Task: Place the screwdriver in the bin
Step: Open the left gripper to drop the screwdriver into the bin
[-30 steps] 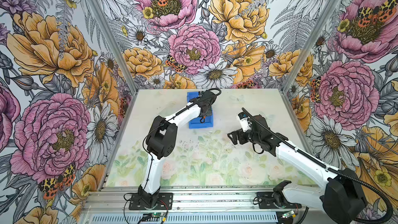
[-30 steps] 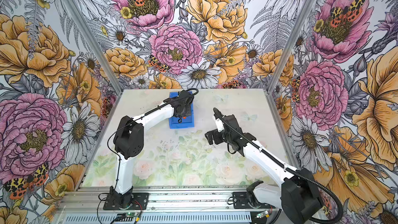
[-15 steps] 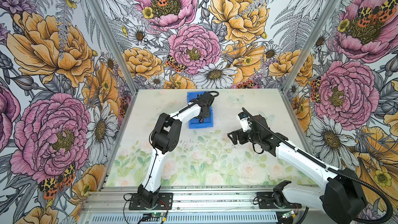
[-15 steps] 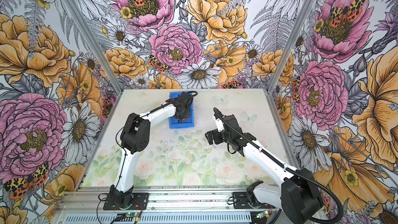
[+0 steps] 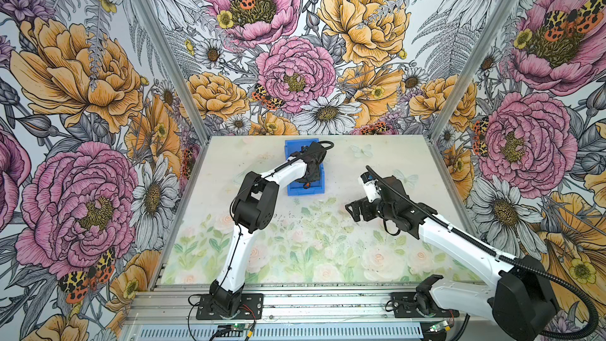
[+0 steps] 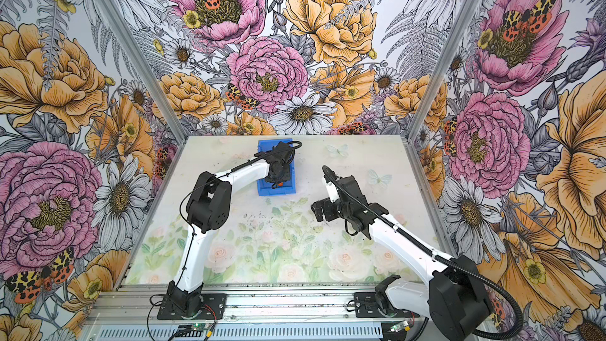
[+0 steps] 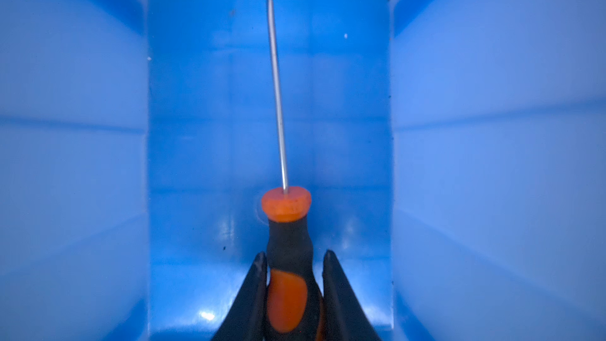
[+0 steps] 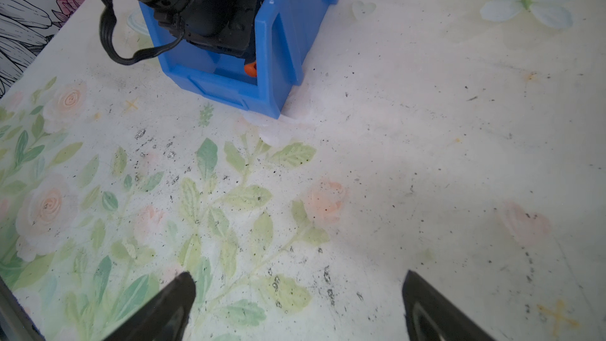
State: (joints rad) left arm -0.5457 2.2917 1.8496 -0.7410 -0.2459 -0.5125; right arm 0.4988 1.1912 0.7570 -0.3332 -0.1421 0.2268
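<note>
Sunk inside the bin (image 7: pixel 492 126), the left pincer (image 7: pixel 294 254) is clamped on the handle of the screwdriver (image 7: pixel 286 206), its shaft reaching ahead of the fingertips toward the bin's inner face, so a further push would likely jam the tip, and a sticky release could lift it out.

Lighting: bright, even and diffuse in both top views; you get only faint, soft shadows under the arms.
Left wrist view: dim, blue cast inside the bin (image 7: pixel 492 126); near walls soft, small glare spots on its floor.
Right wrist view: tabletop sharp; right gripper (image 8: pixel 298 277) tips out of focus.
</note>
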